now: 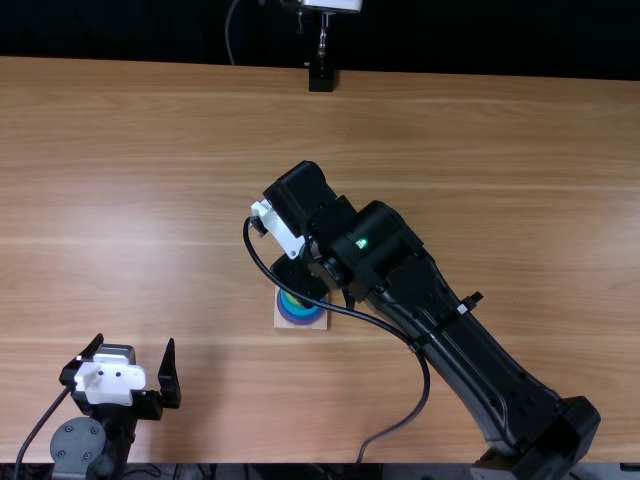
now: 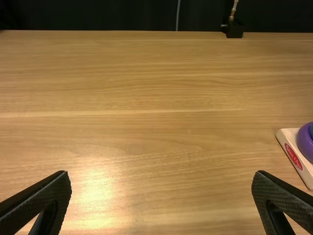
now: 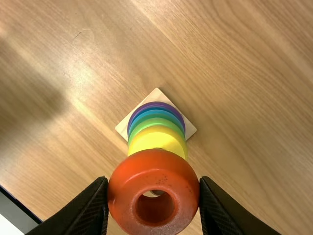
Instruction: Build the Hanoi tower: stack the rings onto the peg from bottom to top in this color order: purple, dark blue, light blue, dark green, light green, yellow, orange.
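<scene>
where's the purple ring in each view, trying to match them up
Top view: the purple ring is just below the picture's middle.
Left wrist view: at the picture's edge, partly cut off.
Right wrist view: an arc beyond the orange ring.
Shared landmark: the wooden base under it.

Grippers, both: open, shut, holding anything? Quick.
Left gripper: open, holding nothing, above the table's near edge.
Right gripper: closed on the orange ring, held over the stack of rings.
</scene>
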